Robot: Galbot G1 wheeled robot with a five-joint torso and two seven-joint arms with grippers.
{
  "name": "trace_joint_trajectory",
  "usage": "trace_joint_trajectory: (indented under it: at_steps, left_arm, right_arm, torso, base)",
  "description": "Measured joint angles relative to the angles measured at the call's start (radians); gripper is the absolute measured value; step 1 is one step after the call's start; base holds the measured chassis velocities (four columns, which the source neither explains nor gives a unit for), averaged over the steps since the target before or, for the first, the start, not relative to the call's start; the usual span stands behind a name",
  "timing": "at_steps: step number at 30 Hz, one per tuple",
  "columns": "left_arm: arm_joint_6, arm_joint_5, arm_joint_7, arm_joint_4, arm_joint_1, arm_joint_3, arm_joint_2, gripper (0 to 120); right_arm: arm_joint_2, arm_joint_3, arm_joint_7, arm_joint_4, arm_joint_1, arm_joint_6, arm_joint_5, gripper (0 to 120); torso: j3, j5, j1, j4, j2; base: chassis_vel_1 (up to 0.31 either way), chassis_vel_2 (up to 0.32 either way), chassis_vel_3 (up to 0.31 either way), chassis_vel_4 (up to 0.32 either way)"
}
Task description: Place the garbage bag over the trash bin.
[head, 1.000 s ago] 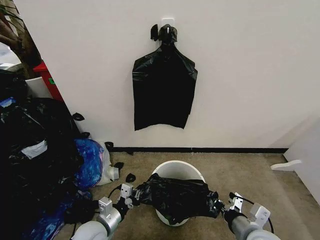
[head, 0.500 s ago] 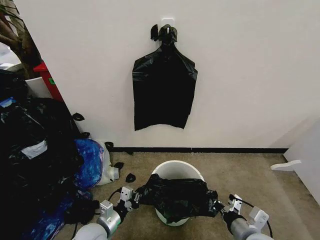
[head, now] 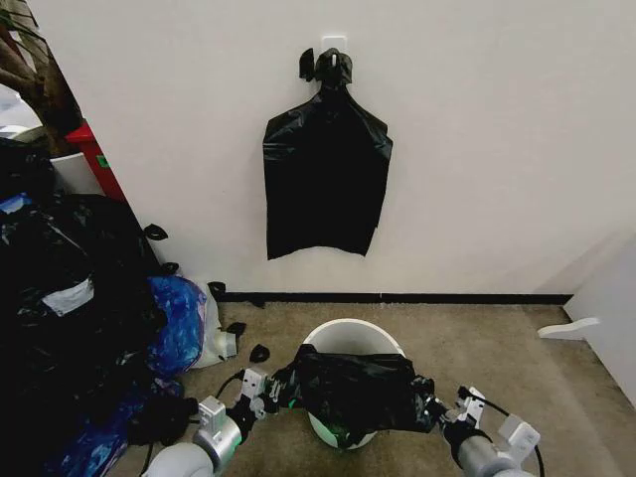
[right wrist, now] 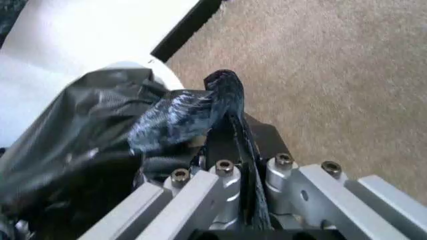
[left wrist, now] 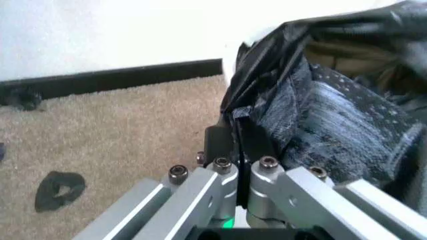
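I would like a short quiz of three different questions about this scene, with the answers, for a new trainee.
1. True or false: the garbage bag already hangs around the whole rim of the trash bin.
2. What does the left gripper hold?
3. The right gripper is: A) open over the carpet, B) shut on the bag, C) inside the bin.

Key:
1. False; it is stretched over the near part, the far rim is bare.
2. One edge of the garbage bag, pinched.
3. B
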Motion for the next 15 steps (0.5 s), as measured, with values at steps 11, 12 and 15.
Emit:
trace_joint_trajectory:
  at_steps: [11, 12, 15]
  left_arm:
    - [0.016, 0.017, -0.01, -0.021, 0.052, -0.02, 0.032, 0]
    - [0.016, 0.017, -0.01, -0.021, 0.052, -0.02, 0.032, 0]
    - [0.016, 0.024, -0.008, -0.008, 0.056, -0.014, 0.029, 0]
  right_arm:
    - [0.009, -0.003, 0.126, 0.004, -0.008, -0.04, 0.043, 0]
    - [0.009, -0.003, 0.126, 0.004, -0.008, -0.04, 0.043, 0]
    - [0.018, -0.001, 0.101, -0.027, -0.011, -0.038, 0.035, 0]
  torso:
    - [0.0, 0.0001, 0.0, 0.0, 0.0]
    - [0.0, 0.0001, 0.0, 0.0, 0.0]
    - [0.0, 0.0001, 0.0, 0.0001, 0.0]
  base:
    - [0.0, 0.0, 0.0, 0.0]
    - [0.0, 0.0, 0.0, 0.0]
    - [0.0, 0.0, 0.0, 0.0]
